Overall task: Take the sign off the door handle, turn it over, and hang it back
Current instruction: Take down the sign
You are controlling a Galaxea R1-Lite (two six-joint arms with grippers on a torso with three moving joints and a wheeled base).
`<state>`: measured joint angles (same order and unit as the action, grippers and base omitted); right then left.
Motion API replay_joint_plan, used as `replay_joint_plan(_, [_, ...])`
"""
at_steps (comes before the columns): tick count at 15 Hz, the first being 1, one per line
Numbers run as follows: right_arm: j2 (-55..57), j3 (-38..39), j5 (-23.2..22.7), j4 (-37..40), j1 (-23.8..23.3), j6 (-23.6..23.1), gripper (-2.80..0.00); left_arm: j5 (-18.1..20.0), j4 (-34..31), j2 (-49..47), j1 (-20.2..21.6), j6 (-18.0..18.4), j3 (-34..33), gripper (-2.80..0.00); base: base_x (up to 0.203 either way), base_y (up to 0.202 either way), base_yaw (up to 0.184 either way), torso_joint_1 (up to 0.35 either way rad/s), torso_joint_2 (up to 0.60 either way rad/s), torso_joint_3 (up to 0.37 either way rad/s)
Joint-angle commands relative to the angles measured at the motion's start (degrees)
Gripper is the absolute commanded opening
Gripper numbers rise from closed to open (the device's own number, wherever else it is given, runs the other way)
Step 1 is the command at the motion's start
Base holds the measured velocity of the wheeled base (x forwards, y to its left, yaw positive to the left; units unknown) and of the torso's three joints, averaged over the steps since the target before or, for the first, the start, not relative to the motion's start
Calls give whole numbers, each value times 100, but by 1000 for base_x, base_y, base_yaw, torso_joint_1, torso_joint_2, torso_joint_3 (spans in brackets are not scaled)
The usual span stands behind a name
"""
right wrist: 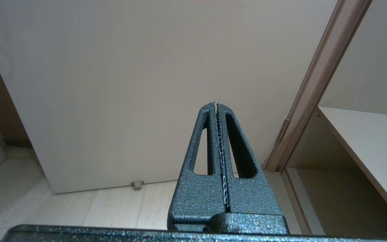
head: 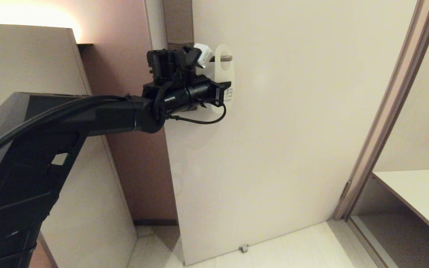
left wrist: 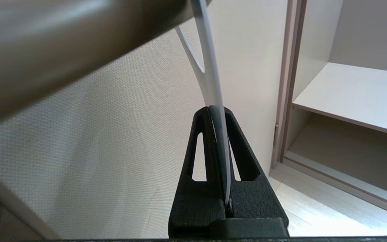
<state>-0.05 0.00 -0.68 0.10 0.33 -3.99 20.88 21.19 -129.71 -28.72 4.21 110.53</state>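
where head view hides it, left hand [left wrist: 217, 111] pinches sign [left wrist: 210, 67]

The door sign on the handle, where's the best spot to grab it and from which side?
Best at the lower flat body of the sign, below the oval hole that loops over the door handle, pinching its two faces edge-on from the door's free-edge side. The panel is thin and hangs flat against the door, so only its edge offers room. The left gripper is shut on it that way.

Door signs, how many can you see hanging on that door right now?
1. The sign hangs on the door handle, white side out, its lower part pinched in the left gripper. The arm hides part of the door, so another could be covered.
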Motion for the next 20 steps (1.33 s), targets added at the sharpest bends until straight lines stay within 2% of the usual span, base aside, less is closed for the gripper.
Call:
replay_joint_plan(1, [5, 0, -2, -1, 2, -6, -280, 12, 17, -11, -10, 1, 3, -280, 0, 0, 0, 0, 0, 0])
replay_joint_plan(20, [5, 0, -2, -1, 2, -6, -280, 56, -9, -2, -89, 36, 13, -280, 0, 0, 0, 0, 0, 0])
